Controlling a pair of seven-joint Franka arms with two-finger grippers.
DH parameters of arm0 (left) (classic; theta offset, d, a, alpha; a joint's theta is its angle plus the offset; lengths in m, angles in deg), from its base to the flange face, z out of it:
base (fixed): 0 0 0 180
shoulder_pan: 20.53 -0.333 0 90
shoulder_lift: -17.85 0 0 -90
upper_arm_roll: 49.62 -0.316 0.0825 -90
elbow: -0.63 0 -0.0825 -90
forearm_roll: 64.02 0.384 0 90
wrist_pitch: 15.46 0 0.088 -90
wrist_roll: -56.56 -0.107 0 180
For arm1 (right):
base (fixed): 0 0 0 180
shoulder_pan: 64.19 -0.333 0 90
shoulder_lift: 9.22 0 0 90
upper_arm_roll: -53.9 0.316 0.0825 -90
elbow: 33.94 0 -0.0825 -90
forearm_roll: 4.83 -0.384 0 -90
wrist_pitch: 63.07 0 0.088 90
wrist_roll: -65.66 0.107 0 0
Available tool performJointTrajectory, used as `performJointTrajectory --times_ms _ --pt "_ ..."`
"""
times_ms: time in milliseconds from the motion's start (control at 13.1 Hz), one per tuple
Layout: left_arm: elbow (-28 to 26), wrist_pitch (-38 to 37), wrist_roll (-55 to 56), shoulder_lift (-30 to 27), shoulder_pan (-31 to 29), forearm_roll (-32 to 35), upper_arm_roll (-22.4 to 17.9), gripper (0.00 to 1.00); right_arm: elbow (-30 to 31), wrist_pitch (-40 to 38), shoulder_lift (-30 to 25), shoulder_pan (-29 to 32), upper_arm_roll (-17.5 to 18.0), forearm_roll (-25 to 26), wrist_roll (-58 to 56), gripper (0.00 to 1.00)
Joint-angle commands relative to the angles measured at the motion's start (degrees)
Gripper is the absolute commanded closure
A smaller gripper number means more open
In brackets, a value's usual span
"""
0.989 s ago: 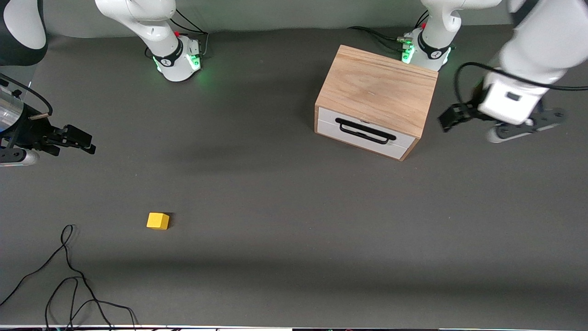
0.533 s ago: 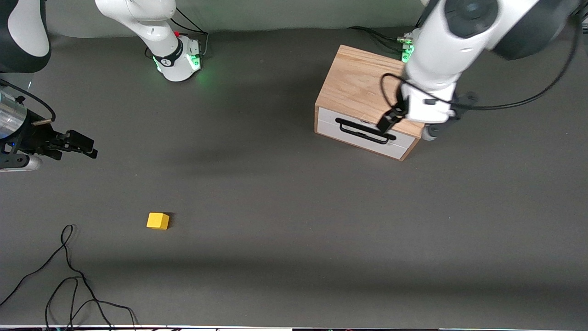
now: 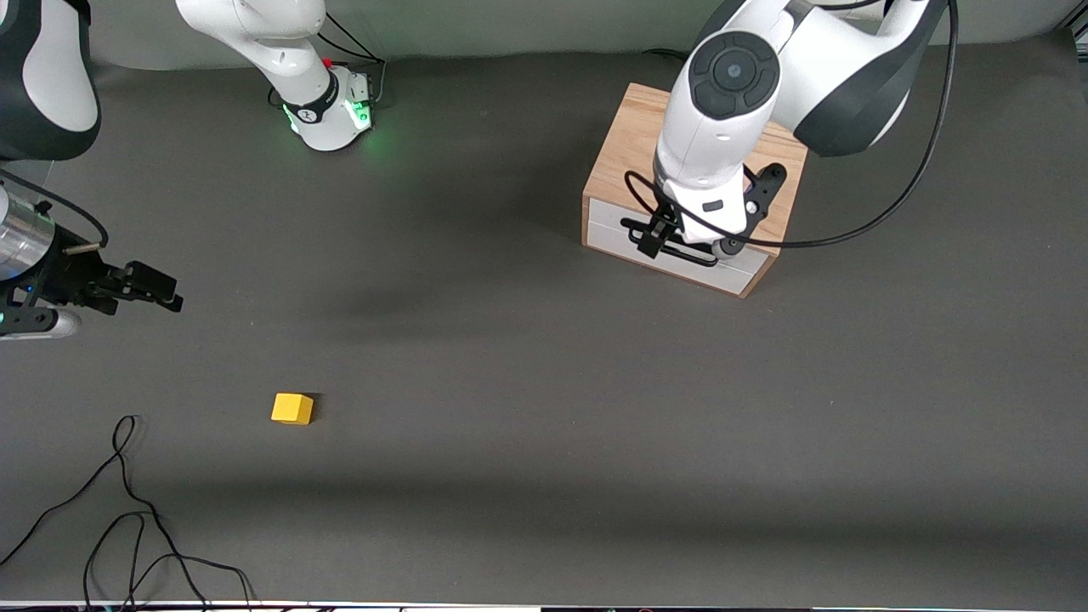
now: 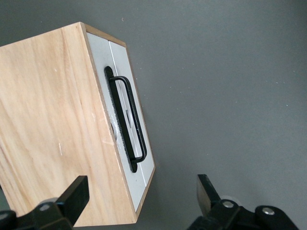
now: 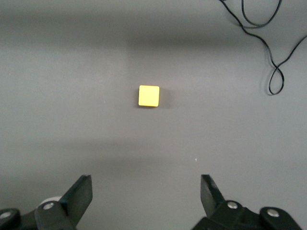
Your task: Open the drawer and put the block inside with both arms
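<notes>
Light wood makes the box (image 3: 693,183), and the left arm is now hanging over it, while half a second ago it was reaching in from the box's edge toward the left arm's end of the table. The left gripper (image 3: 680,234) has come down over the white front of the drawer (image 3: 671,255), just above the black handle (image 3: 676,246). In the left wrist view its fingers (image 4: 76,194) are standing spread wide, one over the wooden top and the other over the bare table (image 3: 544,357), touching nothing.

The drawer is sitting fully closed in the box, so its inside is not showing. The handle (image 4: 127,120) is standing out from the front.

The yellow block (image 3: 292,409) is resting on the table, well apart from the box, nearer to the front camera and toward the right arm's end; it has not moved. A loose black cable (image 3: 127,501) is lying on the table, nearer to the camera than the block.

The right gripper (image 3: 144,285) has drifted only slightly and is waiting in the air over the table at the right arm's end. In the right wrist view its fingers (image 5: 79,194) are spread apart, with the block (image 5: 148,96) lying below, apart from them.
</notes>
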Motion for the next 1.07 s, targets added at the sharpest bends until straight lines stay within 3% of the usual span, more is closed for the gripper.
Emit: performJointTrajectory --times_ms 0,457,989 --pt "-0.3 1.9 4.2 1.8 -0.1 0.9 -0.5 0.00 -6.4 -0.4 5.8 -0.2 -0.3 0.8 -0.6 0.00" --pt "-2.7 6.7 13.0 6.4 -1.0 4.8 -1.6 0.00 -10.4 0.2 13.9 -0.3 -0.2 0.8 -0.5 0.00" --pt "-12.6 14.2 13.4 7.1 -1.0 6.2 -1.6 0.00 -10.3 17.5 25.8 -1.7 0.1 0.8 -0.6 0.00"
